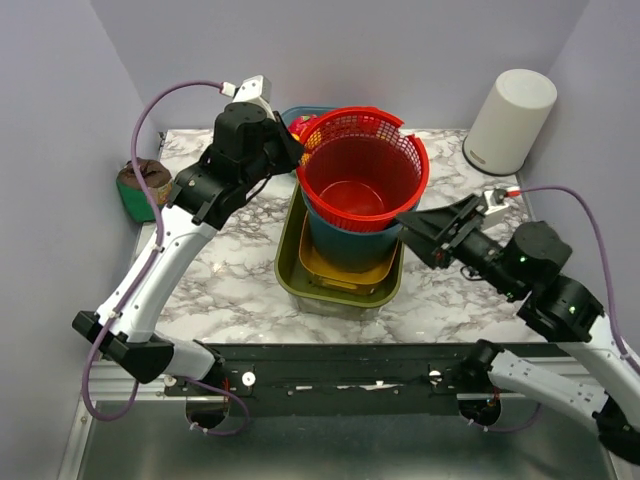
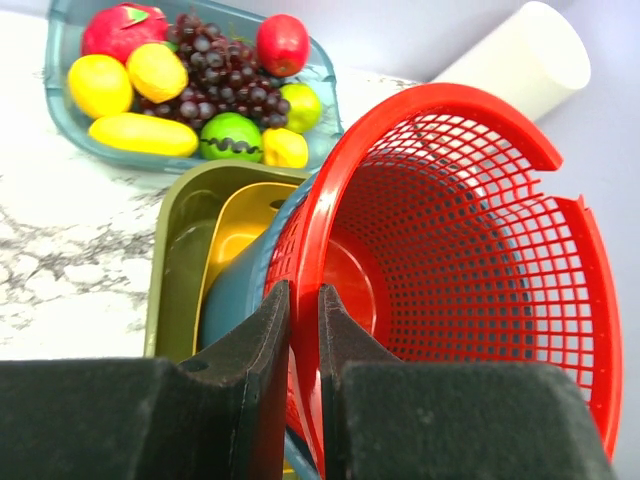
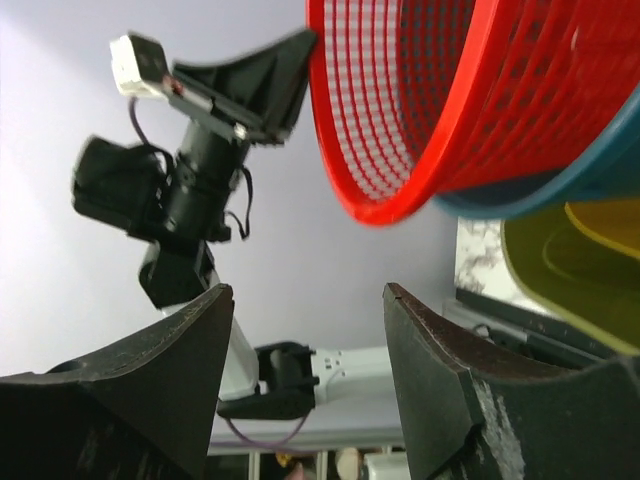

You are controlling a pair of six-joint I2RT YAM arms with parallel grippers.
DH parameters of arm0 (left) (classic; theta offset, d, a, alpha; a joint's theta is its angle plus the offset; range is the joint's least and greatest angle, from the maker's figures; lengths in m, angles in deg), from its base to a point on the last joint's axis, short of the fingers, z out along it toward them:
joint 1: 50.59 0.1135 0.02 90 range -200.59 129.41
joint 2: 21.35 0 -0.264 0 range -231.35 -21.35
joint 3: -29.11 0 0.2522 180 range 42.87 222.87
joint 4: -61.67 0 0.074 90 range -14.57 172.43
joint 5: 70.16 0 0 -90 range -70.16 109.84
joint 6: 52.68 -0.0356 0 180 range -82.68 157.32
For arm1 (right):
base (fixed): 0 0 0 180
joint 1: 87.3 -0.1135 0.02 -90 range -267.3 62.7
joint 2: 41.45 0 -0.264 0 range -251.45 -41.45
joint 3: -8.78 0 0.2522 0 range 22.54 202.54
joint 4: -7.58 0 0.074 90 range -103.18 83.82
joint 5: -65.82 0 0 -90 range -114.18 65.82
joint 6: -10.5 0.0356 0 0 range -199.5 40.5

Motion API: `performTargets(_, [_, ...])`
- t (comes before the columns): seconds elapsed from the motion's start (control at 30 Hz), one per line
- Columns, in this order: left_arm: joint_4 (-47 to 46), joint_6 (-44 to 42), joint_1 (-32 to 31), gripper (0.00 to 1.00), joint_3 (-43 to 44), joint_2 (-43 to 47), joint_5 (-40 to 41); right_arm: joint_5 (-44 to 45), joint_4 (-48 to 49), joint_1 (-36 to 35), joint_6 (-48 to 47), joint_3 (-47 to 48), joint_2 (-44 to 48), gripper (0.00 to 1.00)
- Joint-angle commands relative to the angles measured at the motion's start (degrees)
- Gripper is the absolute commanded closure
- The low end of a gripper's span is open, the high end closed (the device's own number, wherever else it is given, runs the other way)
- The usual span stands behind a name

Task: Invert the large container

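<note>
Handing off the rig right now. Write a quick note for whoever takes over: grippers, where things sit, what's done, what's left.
Left gripper: shut on the left rim of the red basket.
Right gripper: open, empty, just right of the blue container.
Layout: red basket mouth up in the blue container, which is nested in the yellow tray and olive tray.
Done: rim grip taken.
Left: lift and turn over; nothing is upside down yet.

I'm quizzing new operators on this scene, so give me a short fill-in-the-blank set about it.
The left gripper pinches the rim of the ____ basket.
The right gripper stands ____, holding nothing.
The white cylinder stands at the far ____ corner of the table.
Missing words: red; open; right.
</note>
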Motion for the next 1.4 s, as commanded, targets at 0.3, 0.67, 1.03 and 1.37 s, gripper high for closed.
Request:
performTargets(0.3, [-6.37,-0.37,1.24,1.00,-8.72,9.97,4.74,47.23,12.40,-32.55,9.51,0.74,-15.66,0.27])
performTargets(0.67, [-9.97,-1.78,1.24,1.00,-16.11,15.43,3.95,55.52,17.15,-33.25,17.41,3.19,-24.00,0.26])
performTargets(1.03, [-11.82,-1.95,1.33,1.00,-18.39,16.57,3.33,60.33,8.65,-35.71,27.36,7.67,-28.93,0.30])
performTargets(1.37, [-16.39,-3.71,1.24,1.00,-22.61,19.38,0.08,62.19,-3.95,-35.71,43.27,11.11,-33.15,0.33])
